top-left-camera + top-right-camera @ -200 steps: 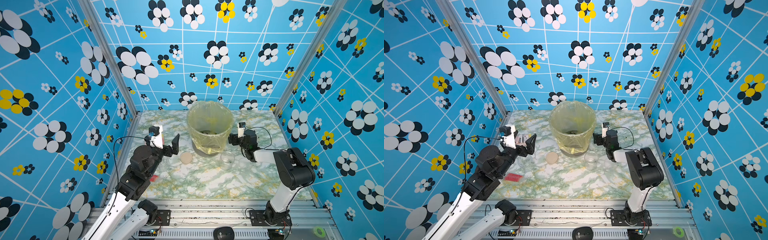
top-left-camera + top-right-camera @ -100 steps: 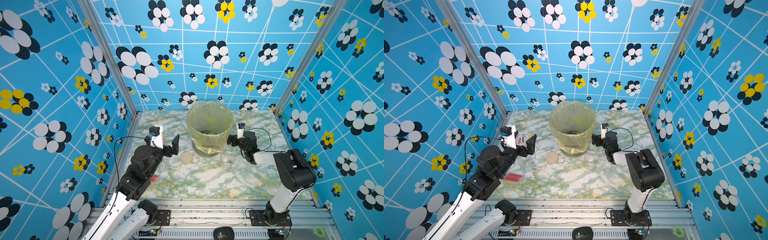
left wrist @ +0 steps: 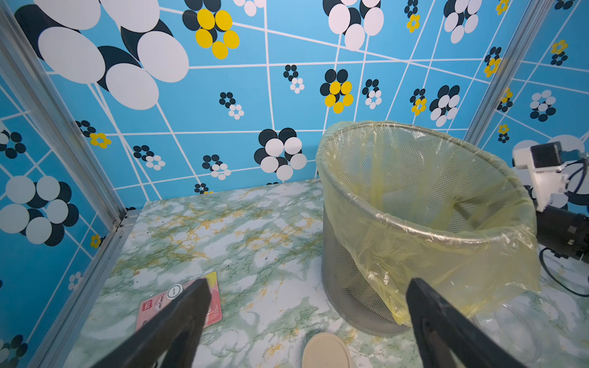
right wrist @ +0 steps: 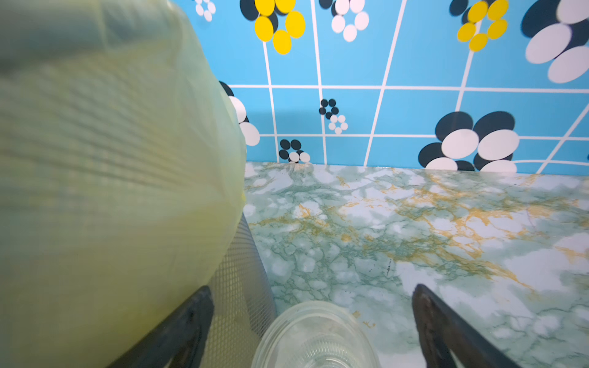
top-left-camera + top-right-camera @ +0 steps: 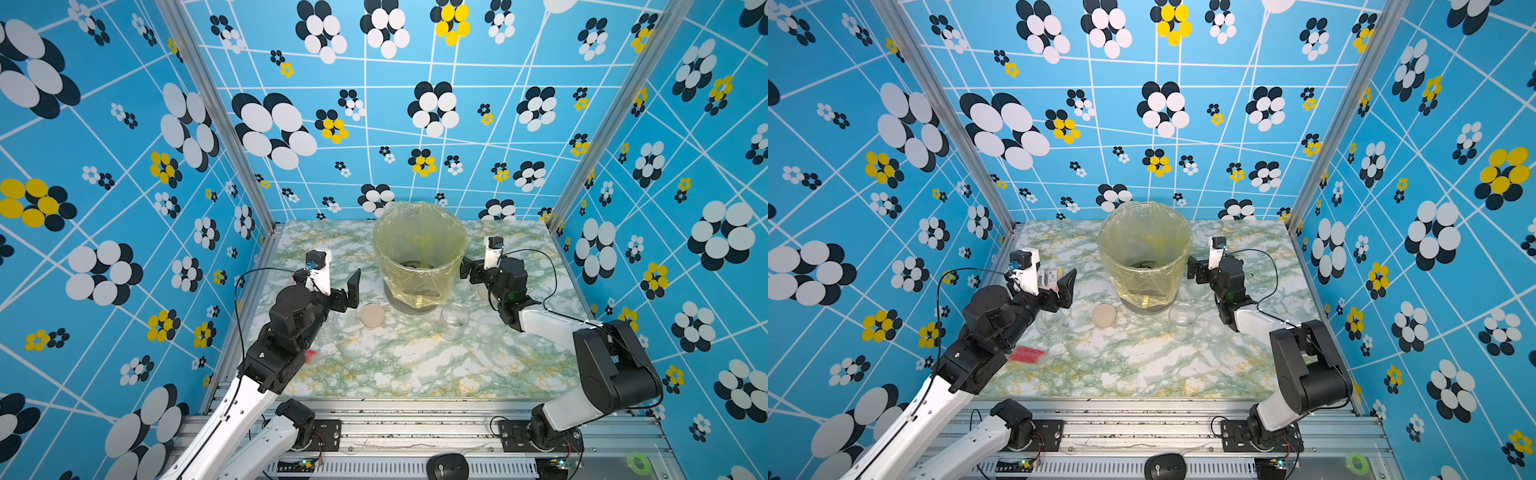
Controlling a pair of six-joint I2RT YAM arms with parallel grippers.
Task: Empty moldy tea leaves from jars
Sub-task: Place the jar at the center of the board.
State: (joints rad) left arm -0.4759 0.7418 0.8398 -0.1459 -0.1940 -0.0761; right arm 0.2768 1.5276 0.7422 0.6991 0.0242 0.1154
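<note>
One green-and-gold marbled tabletop (image 5: 415, 365) carries everything. The largest thing on it is a wire-mesh bin (image 5: 419, 286) lined with a yellow bag, standing mid-table toward the back wall. In both top views the tea leaves (image 5: 415, 264) show as a dark heap at the bottom of this bin.

The left gripper (image 3: 307, 283) hovers off the bin's left side. Its jaws are spread wide, with nothing between them and nothing touched. The right gripper (image 4: 312, 291) sits low beside the bin's right wall, its jaws equally wide and holding nothing. One of its fingers (image 4: 191, 318) is close to the mesh, but I cannot tell whether they touch. An open clear jar with a ribbed bottom stands on the table under the gap between the fingers, and neither finger touches it.

Another open clear jar (image 5: 454, 320) stands upright just in front of the bin and looks empty. A third clear jar (image 5: 488, 326) stands beside it, near the right forearm. A fourth clear jar (image 5: 1050, 322) is partly hidden under the left arm. A flat beige lid (image 5: 372, 316) lies between that jar and the bin.

A pink packet (image 3: 156, 307) lies below the left gripper, partly hidden behind one of its fingers. It carries a round white badge and a figure that reads like 12, and its other print is too small to read. A red flat strip (image 5: 1026, 354) lies by the left arm, with no legible writing. The logo on the black mouse (image 5: 1167, 467) on the front rail is illegible.
</note>
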